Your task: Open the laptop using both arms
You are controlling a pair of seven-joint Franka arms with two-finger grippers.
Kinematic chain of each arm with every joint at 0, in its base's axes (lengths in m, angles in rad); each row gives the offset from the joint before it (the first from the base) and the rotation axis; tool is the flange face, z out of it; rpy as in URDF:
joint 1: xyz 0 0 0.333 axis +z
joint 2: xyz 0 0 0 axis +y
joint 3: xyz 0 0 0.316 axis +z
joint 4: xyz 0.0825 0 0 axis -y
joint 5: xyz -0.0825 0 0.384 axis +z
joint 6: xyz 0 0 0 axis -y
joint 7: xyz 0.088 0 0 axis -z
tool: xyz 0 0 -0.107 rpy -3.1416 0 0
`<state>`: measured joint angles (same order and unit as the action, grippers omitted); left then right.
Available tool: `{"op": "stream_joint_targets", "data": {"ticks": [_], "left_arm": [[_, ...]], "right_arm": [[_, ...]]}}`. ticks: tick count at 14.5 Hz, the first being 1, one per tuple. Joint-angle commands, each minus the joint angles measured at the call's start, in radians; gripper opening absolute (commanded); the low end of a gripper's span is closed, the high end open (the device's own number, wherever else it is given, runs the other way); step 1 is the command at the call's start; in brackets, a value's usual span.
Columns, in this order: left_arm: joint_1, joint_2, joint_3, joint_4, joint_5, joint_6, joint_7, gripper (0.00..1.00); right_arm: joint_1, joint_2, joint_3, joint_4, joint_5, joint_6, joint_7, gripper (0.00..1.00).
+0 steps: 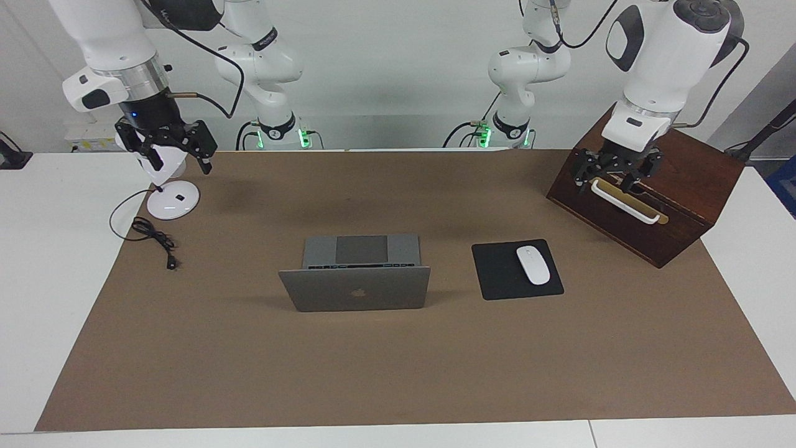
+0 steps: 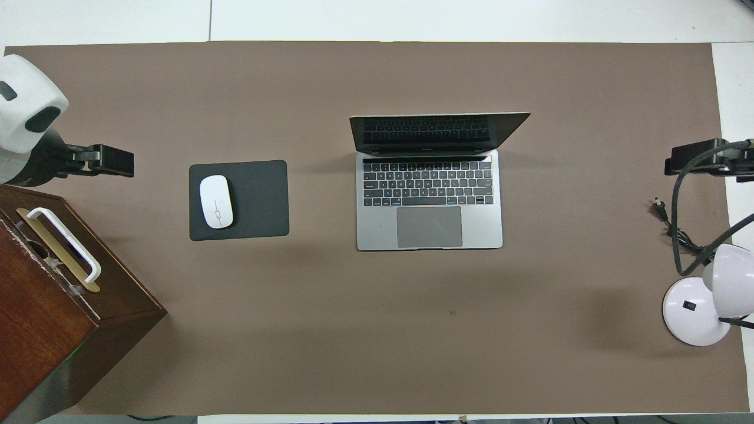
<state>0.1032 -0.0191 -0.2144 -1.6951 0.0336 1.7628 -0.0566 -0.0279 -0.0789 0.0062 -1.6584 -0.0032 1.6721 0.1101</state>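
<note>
Two grippers, one laptop, one lamp, one pad, one mouse and one box are counted. The right gripper (image 1: pixel 179 163) is seen spread open with nothing held, up over the lamp (image 1: pixel 173 202). The laptop (image 1: pixel 356 287) is found mid-table, lid already raised, well apart from both grippers. Toward the left arm's end, the mouse (image 1: pixel 533 265) is laid on the pad (image 1: pixel 497 274). The left gripper (image 1: pixel 617 177) is held wide open and empty over the box (image 1: pixel 684 205).

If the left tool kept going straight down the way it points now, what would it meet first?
Most likely the white handle on the sloped face of the wooden box. The left tool, open, hangs just above that handle's end in the facing view, though depth there is unclear.
</note>
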Motion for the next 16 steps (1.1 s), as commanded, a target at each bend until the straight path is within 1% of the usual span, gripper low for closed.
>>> {"op": "stream_joint_targets", "data": {"ticks": [1, 3, 5, 7, 8, 10, 13, 16], "left_arm": [[0.007, -0.005, 0.018, -0.008, -0.007, 0.044, 0.023, 1.0], [0.007, -0.001, 0.018, -0.005, -0.021, 0.049, 0.014, 1.0], [0.007, -0.001, 0.02, -0.003, -0.052, 0.061, -0.04, 1.0], [0.009, -0.005, 0.032, -0.012, -0.047, 0.064, -0.035, 1.0], [0.009, -0.007, 0.038, -0.009, -0.047, 0.04, -0.035, 1.0], [0.007, -0.007, 0.04, -0.002, -0.046, -0.052, -0.035, 1.0], [0.006, -0.005, 0.04, 0.006, -0.046, -0.068, -0.035, 1.0], [0.006, -0.007, 0.043, 0.003, -0.043, -0.155, -0.028, 1.0]], "right_arm": [[0.005, 0.002, -0.008, 0.003, 0.002, 0.011, -0.015, 1.0], [0.005, 0.004, -0.008, 0.003, 0.002, 0.011, -0.015, 1.0], [0.005, 0.002, -0.008, 0.003, 0.002, 0.011, -0.015, 1.0], [0.005, 0.004, -0.008, 0.003, 0.002, 0.011, -0.015, 1.0], [0.005, 0.004, -0.008, 0.003, 0.002, 0.011, -0.015, 1.0], [0.005, 0.004, -0.006, 0.005, 0.0, 0.012, -0.015, 1.0], [0.005, 0.004, -0.006, 0.005, -0.001, 0.014, -0.015, 1.0], [0.005, 0.004, -0.006, 0.005, -0.001, 0.014, -0.015, 1.0]]}}
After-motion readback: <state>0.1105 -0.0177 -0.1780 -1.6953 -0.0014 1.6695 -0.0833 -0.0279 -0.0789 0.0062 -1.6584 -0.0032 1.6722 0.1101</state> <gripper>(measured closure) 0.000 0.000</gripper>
